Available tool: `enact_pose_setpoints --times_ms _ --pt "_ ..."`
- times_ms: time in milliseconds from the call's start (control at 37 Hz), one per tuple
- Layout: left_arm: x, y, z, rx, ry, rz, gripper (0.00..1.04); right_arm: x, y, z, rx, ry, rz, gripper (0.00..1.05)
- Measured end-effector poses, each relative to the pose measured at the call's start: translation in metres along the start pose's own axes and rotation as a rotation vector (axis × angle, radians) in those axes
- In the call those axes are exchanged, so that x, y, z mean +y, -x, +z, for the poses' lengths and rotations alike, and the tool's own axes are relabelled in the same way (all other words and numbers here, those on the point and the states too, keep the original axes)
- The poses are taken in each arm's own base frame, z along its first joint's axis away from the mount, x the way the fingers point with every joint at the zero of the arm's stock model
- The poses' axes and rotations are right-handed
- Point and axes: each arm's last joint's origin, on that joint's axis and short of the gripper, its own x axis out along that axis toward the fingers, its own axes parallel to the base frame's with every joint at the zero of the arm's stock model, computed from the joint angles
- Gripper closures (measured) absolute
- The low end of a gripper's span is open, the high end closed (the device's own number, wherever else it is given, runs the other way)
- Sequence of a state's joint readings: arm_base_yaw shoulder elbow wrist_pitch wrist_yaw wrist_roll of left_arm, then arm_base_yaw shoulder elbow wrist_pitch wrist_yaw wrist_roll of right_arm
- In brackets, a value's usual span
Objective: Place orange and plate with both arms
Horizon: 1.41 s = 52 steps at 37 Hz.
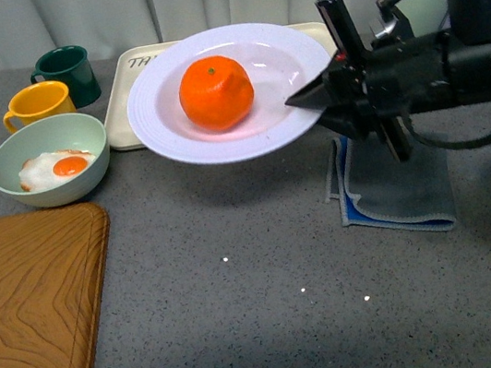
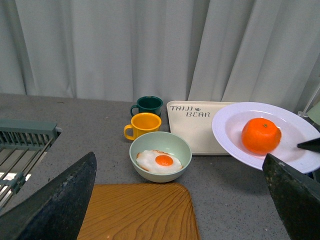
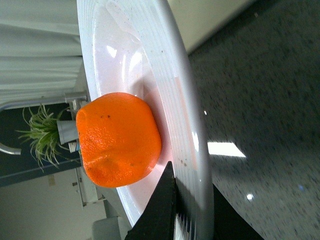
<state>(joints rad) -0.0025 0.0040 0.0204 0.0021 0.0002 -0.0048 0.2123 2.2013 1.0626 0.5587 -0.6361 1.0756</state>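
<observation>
Right gripper (image 1: 303, 100) clamps the roughly level plate (image 1: 157, 106) by its rim; orange (image 1: 215, 93) sits inside, stem up; left gripper (image 2: 178, 155) gapes wide

The right arm (image 1: 451, 67) reaches in from the right edge of the front view, roughly level. Its right tool (image 1: 299, 99) points left, jaws pinched on the rim of the plate (image 1: 160, 113). The left tool (image 2: 178, 160) shows only in its own wrist view, its fingers (image 2: 60, 210) spread wide in the lower corners, holding nothing.
</observation>
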Motion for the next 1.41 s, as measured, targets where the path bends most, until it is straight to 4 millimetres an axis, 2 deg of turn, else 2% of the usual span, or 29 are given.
enact_pose_setpoints --times_ms 189,324,486,595,757,784,838,919,1000,1081,1108,1162,1243,1324,1405 --pt "0.000 0.000 0.000 0.000 0.000 0.000 0.07 0.006 -0.053 0.038 0.010 -0.019 -0.049 1.01" --pt "0.000 0.000 0.000 0.000 0.000 0.000 0.07 0.010 -0.078 0.053 0.015 0.000 -0.073 1.01" --pt "0.000 0.000 0.000 0.000 0.000 0.000 0.07 0.022 -0.101 0.070 0.005 0.060 -0.119 1.01" --pt "0.000 0.000 0.000 0.000 0.000 0.000 0.07 0.024 -0.104 0.072 -0.016 0.111 -0.152 1.00" --pt "0.000 0.000 0.000 0.000 0.000 0.000 0.07 0.022 -0.103 0.070 -0.024 0.195 -0.201 0.72" --pt "0.000 0.000 0.000 0.000 0.000 0.000 0.07 0.022 -0.101 0.069 -0.035 0.232 -0.219 0.64" --pt "0.000 0.000 0.000 0.000 0.000 0.000 0.07 0.023 -0.097 0.066 -0.052 0.295 -0.253 0.56" --pt "0.000 0.000 0.000 0.000 0.000 0.000 0.07 0.029 -0.090 0.062 -0.079 0.382 -0.292 0.47" --pt "0.000 0.000 0.000 0.000 0.000 0.000 0.07 0.048 -0.073 0.055 -0.155 0.593 -0.335 0.31" --pt "0.000 0.000 0.000 0.000 0.000 0.000 0.07 0.074 -0.049 0.046 -0.216 0.790 -0.299 0.15" --pt "0.000 0.000 0.000 0.000 0.000 0.000 0.07 0.079 -0.045 0.044 -0.306 0.857 -0.312 0.15" --pt "0.000 0.000 0.000 0.000 0.000 0.000 0.07 0.085 -0.030 0.041 -0.621 1.004 -0.378 0.25" --pt "0.000 0.000 0.000 0.000 0.000 0.000 0.07 0.075 -0.005 0.028 -0.846 1.051 -0.418 0.38" --pt "0.000 0.000 0.000 0.000 0.000 0.002 0.07 0.055 0.039 0.010 -0.956 1.081 -0.416 0.56" --pt "0.000 0.000 0.000 0.000 0.000 0.002 0.07 0.050 0.064 0.000 -0.981 1.086 -0.418 0.66"
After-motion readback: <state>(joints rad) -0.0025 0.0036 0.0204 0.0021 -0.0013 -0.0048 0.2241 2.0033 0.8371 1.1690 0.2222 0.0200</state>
